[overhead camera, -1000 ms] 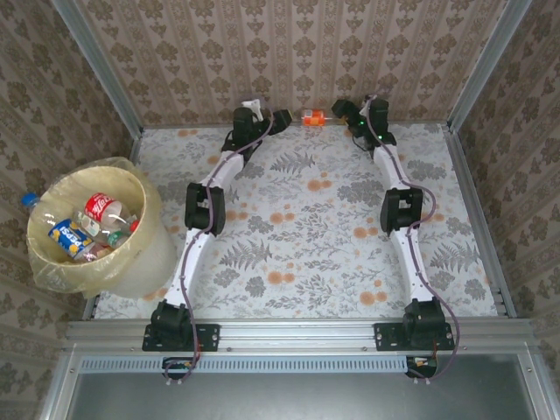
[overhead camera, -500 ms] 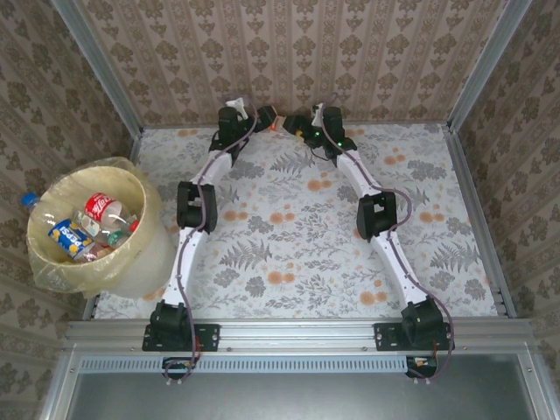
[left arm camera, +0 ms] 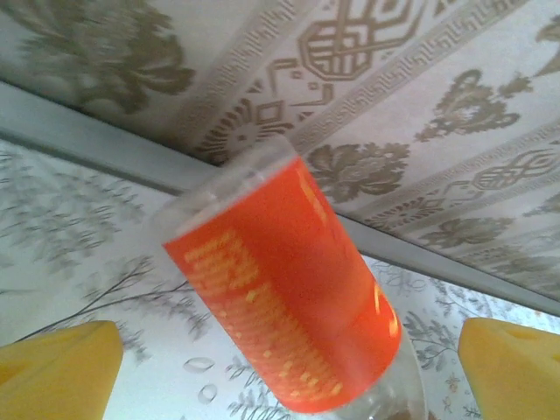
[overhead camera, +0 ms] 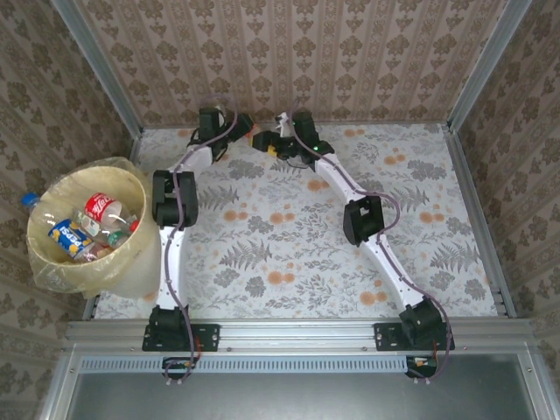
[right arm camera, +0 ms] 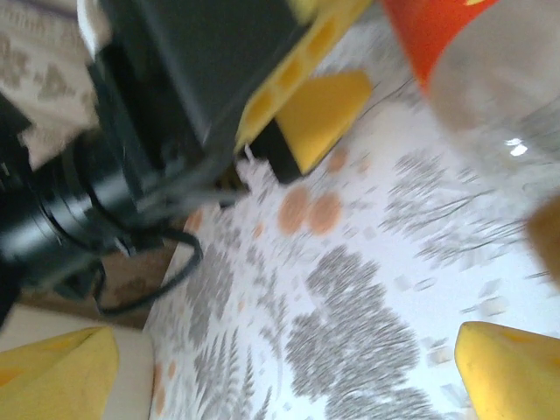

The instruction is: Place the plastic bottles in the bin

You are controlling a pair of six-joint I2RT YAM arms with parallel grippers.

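A clear bottle with an orange label (left arm camera: pixel 284 297) lies on the table against the back wall, between the spread yellow fingers (left arm camera: pixel 61 367) of my left gripper (left arm camera: pixel 289 372), which is open around it without gripping. In the top view the left gripper (overhead camera: pixel 243 125) is at the back wall, left of centre. My right gripper (overhead camera: pixel 265 140) is close beside it, open with only table between its fingertips (right arm camera: pixel 516 372). The orange bottle (right arm camera: pixel 455 44) also shows at the upper right of the right wrist view. The pale yellow bin (overhead camera: pixel 144 262) stands at the far left, holding several bottles, among them a red-labelled one (overhead camera: pixel 103 207) and a blue-labelled one (overhead camera: pixel 68 234).
The floral table (overhead camera: pixel 297 254) is boxed in by wallpapered walls with metal rails at the back and sides. A blue-capped bottle (overhead camera: pixel 29 199) pokes out at the bin's left rim. The left gripper's black body (right arm camera: pixel 175 70) is very close to the right wrist camera.
Both arms have swung left along the back wall. The orange bottle has shifted left with them, from right of centre to left of centre.
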